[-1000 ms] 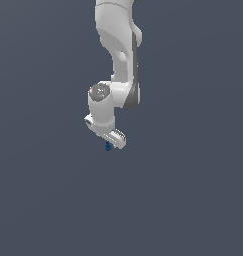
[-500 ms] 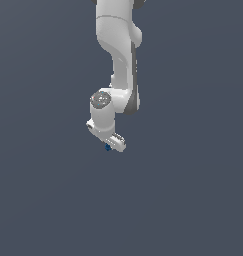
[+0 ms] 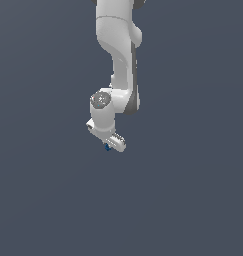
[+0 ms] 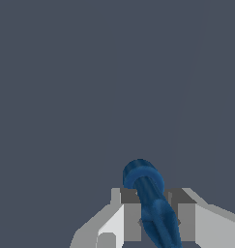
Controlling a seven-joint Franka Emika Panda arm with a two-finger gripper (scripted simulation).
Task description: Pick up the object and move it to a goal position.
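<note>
The object (image 4: 150,198) is a dark-blue lumpy rod with a rounded knob at one end. In the wrist view it sits clamped between the two grey fingers (image 4: 132,218), its knob sticking out past them. My gripper (image 4: 155,220) is shut on it. In the exterior view only a tiny blue speck of the object (image 3: 107,147) shows under the white gripper (image 3: 111,145), which hangs off the white arm (image 3: 118,55) above the dark grey ground.
Flat dark grey ground (image 3: 193,200) fills both views. No other objects, containers or edges show.
The arm has brought the gripper slightly down to the blue object since a second ago. The grip has just closed on the object.
</note>
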